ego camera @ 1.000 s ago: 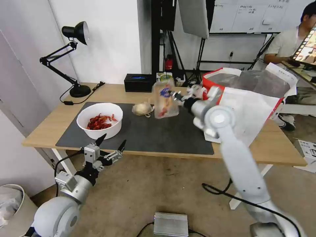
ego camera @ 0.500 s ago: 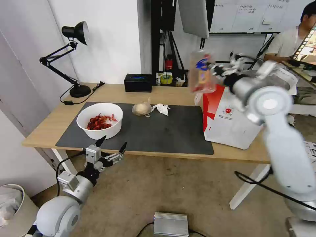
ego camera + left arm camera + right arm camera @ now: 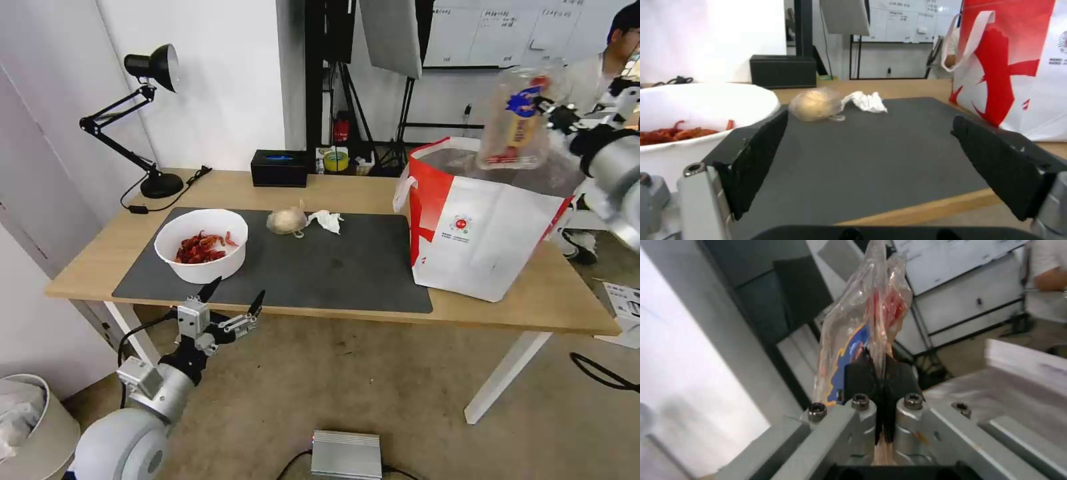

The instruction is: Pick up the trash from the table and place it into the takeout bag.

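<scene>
Right gripper (image 3: 557, 117) pinches clamshell tray (image 3: 517, 123) by its thin edge over takeout bag (image 3: 487, 227) (light, flimsy, probably slippery); left gripper (image 3: 232, 301) open, idle.

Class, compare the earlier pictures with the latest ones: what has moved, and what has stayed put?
The right gripper, shut on the clear tray, has carried it from above the mat up and rightward to above the open takeout bag. The bowl, small bag and tissue have stayed put; the left gripper has shifted slightly and opened wider.
</scene>
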You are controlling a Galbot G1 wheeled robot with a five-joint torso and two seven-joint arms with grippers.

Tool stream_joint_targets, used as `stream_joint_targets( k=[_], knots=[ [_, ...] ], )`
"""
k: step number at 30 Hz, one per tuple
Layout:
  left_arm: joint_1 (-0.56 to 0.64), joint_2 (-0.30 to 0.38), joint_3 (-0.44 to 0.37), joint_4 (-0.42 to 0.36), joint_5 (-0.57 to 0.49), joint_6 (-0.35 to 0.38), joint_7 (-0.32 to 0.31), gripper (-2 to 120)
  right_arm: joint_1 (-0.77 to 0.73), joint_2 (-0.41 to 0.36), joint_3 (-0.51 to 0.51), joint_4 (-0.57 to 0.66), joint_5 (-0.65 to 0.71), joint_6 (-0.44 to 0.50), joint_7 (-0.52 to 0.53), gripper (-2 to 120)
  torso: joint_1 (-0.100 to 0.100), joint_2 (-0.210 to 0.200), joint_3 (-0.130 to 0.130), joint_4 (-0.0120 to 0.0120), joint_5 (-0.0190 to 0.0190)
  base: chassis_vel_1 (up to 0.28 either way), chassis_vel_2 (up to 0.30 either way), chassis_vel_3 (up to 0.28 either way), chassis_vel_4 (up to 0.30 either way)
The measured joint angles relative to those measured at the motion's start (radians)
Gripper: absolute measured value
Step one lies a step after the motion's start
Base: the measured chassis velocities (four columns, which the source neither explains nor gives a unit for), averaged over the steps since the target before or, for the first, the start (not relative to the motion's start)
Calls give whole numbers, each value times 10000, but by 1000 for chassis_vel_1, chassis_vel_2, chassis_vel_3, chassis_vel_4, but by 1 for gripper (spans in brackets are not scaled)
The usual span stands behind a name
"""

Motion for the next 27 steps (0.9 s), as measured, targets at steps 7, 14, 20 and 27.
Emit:
stream_joint_targets(
  k=[7,14,20,27],
  knots=[
    [-22,-37,106,8,18,-33,2,100,-345,-81,61,-456,-820,278,-405,0,-1,0,0,1,-3,0,0,0,0],
    [-113,25,143,45,-23,-39,1,100,-362,41,-171,-953,-1542,415,-697,0,0,0,0,0,-3,0,0,0,0],
    [-175,5,249,57,-32,-40,1,100,-413,186,-321,-1132,-1838,420,-757,0,0,0,0,0,-3,0,0,0,0],
    [-193,8,270,-17,-63,-37,1,100,-591,324,-363,-1154,-1811,405,-786,0,-1,0,0,0,-4,0,0,0,0]
  ],
)
